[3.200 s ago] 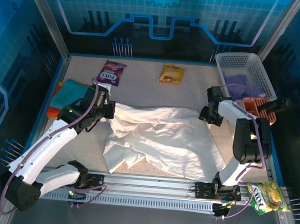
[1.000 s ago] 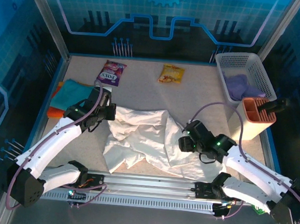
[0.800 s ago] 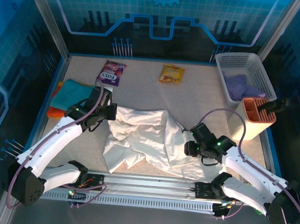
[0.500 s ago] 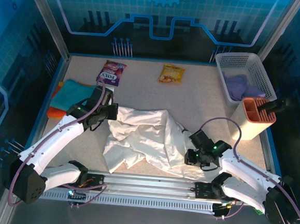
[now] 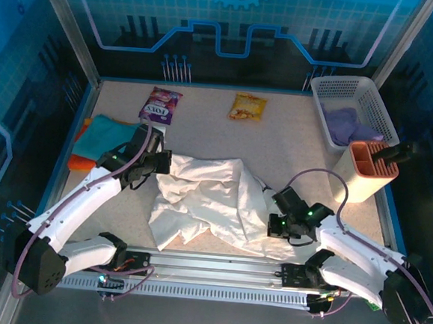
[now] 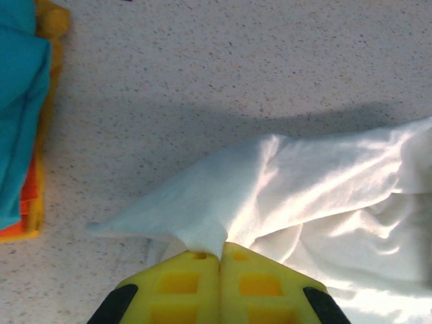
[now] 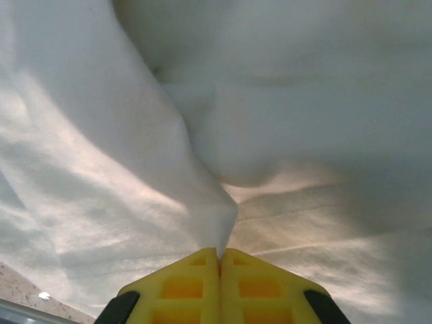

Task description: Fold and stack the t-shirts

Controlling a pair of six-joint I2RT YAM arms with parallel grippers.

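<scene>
My right arm has swung in from the far side by the basket [image 5: 343, 80] and come down low over the near right part of the white shirt [image 5: 213, 199]. Its fingers have closed there, while my left arm has kept its place at the shirt's far left corner.

At the left edge of the bench [image 5: 278, 137] the folded teal shirt [image 5: 102, 134] lies on top of the orange shirt [image 5: 76, 160], whose edge shows along the near side. Just right of that pile is my left hand [image 6: 220, 253]. Its fingers are pressed together on a corner of the white shirt, pinching a small peak of cloth that rises off the bench. Behind it, near the back wall, a purple packet [image 5: 159, 105] lies flat, and a yellow packet [image 5: 248, 107] lies further right, apart from the shirt.

The white shirt is spread crumpled across the middle of the bench, bunched in folds between my two hands. At its near right side my right hand [image 7: 219, 253] is shut tight on a ridge of the cloth — white folds rise straight out of the closed tips.

Past that, at the right edge, an orange holder [image 5: 366, 170] stands upright, and the basket behind it holds a purple cloth [image 5: 347, 127].
</scene>
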